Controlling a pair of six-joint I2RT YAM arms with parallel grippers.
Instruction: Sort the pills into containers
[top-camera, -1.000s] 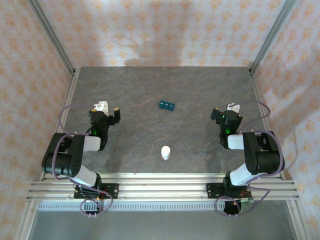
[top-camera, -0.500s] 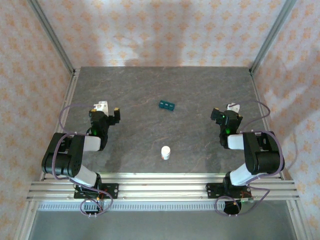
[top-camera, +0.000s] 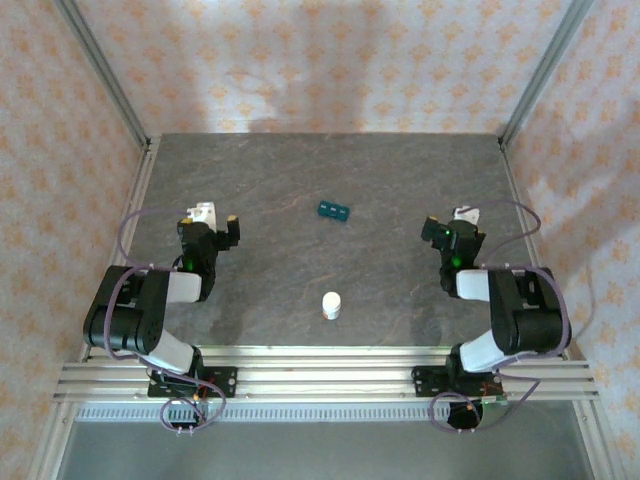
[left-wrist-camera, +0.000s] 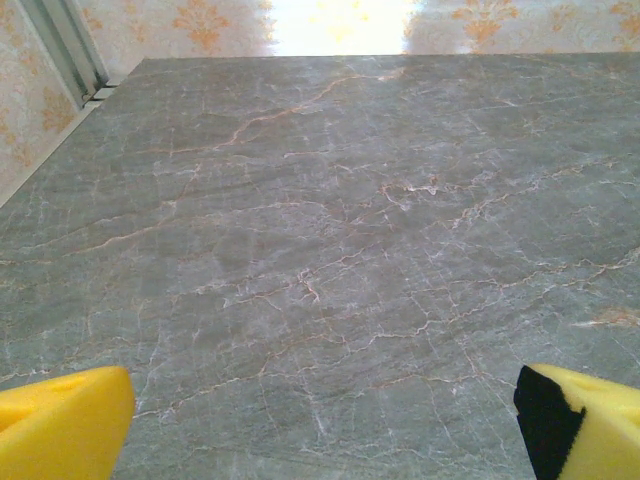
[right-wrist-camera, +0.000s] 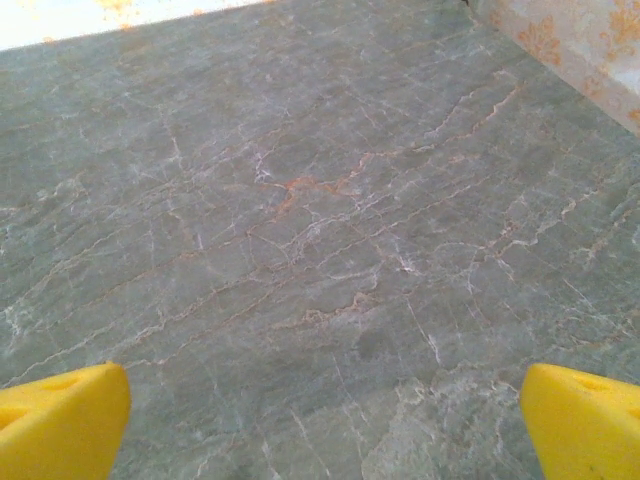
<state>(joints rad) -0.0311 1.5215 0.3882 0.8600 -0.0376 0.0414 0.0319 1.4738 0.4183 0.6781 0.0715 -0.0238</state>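
from above, the small teal plastic pill box (top-camera: 334, 210) is too tiny for us to make out its lids or anything inside it. it lies on the grey veined stone tabletop (top-camera: 300, 170), a little beyond the middle, between the two arms and well apart from both. nearer the bases a small white cylindrical bottle (top-camera: 332, 305) stands upright, and we cannot read any marking on it.

in the wrist views our yellow foam pads are cut off by the bottom corners, left (left-wrist-camera: 62, 425) and right (right-wrist-camera: 60, 420), with veined stone stretching ahead of them.

the table runs out to patterned walls (top-camera: 320, 60) at the far side and both flanks, with metal posts (top-camera: 100, 70) at the far corners. a wide stretch of stone lies around box and bottle.

both arms sit folded back over their bases. the left gripper (top-camera: 215, 220) and the right gripper (top-camera: 450, 222) are low and point toward the far edge. each has its jaws spread wide apart, holding nothing.
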